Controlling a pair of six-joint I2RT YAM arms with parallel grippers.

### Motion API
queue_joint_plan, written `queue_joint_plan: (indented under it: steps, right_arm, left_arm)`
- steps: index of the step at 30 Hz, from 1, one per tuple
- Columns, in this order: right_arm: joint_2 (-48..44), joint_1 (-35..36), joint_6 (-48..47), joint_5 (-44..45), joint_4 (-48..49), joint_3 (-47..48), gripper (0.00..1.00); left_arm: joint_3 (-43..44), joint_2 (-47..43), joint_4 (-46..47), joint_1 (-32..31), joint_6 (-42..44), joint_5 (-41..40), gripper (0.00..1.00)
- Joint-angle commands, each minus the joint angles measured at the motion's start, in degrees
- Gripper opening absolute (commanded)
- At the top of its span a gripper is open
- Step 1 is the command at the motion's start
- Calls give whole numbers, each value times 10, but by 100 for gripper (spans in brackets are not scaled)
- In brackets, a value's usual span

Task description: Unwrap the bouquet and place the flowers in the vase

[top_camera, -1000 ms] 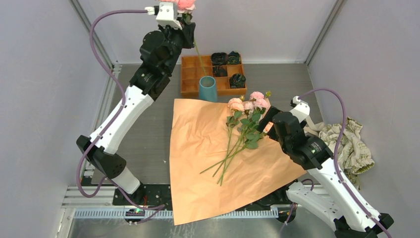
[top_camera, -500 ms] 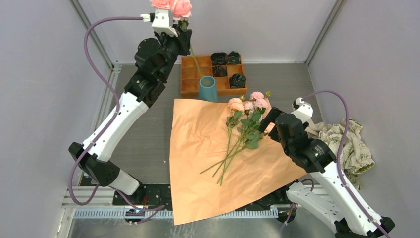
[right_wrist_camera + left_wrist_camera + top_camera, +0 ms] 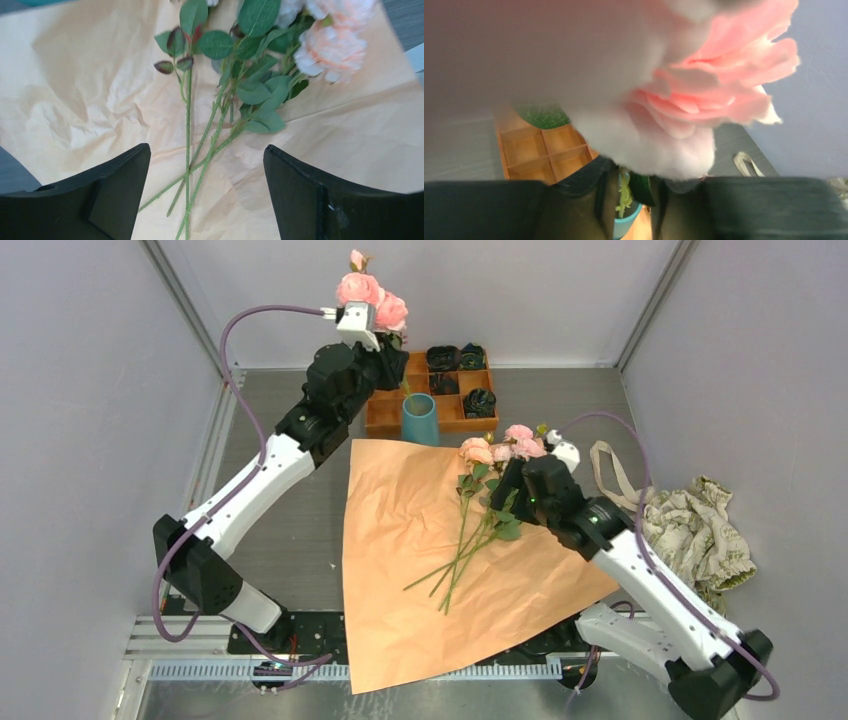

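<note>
The left gripper (image 3: pixel 626 200) hangs straight above the vase (image 3: pixel 420 420), its fingers close on either side of a green stem. I cannot tell whether they pinch it or stand just clear (petals fill most of the wrist view). The pink roses (image 3: pixel 370 295) bloom above that gripper, and their stem runs down to the vase's mouth.

The right gripper (image 3: pixel 206 150) is spread wide with nothing between its fingers, to the near right of the vase. It sits low over the loose flowers (image 3: pixel 485 510), whose heads point toward the vase's right side and whose stems trail away from it. They lie on the orange wrapping paper (image 3: pixel 400 570), spread flat from just in front of the vase. A wooden tray (image 3: pixel 385 390) stands just behind the vase, and a crumpled cream cloth bag (image 3: pixel 700 530) lies well off to its right.
</note>
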Motion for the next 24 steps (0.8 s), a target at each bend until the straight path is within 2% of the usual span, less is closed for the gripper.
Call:
queue_joint_plan:
  steps: [1, 8, 10, 11, 17, 22, 24]
  right_arm:
    - [61, -1, 0, -103, 102, -47, 86]
    - [157, 0, -7, -124, 161, -51, 82]
    - [177, 0, -14, -123, 169, -40, 82]
    - [189, 0, -17, -123, 174, -35, 82]
    - [254, -1, -25, -128, 194, -1, 80]
    - [311, 0, -27, -134, 217, 18, 72]
    - [335, 0, -28, -135, 220, 26, 66]
  left_arm:
    - [-9, 7, 8, 2, -33, 42, 31]
    - [0, 40, -42, 2, -46, 95, 59]
    - [-8, 35, -45, 2, -52, 113, 81]
    - [-15, 29, -45, 1, -56, 116, 83]
    - [-67, -44, -53, -6, -60, 78, 84]
    - [-121, -135, -71, -7, -61, 65, 84]
    - [-149, -176, -72, -7, -70, 63, 84]
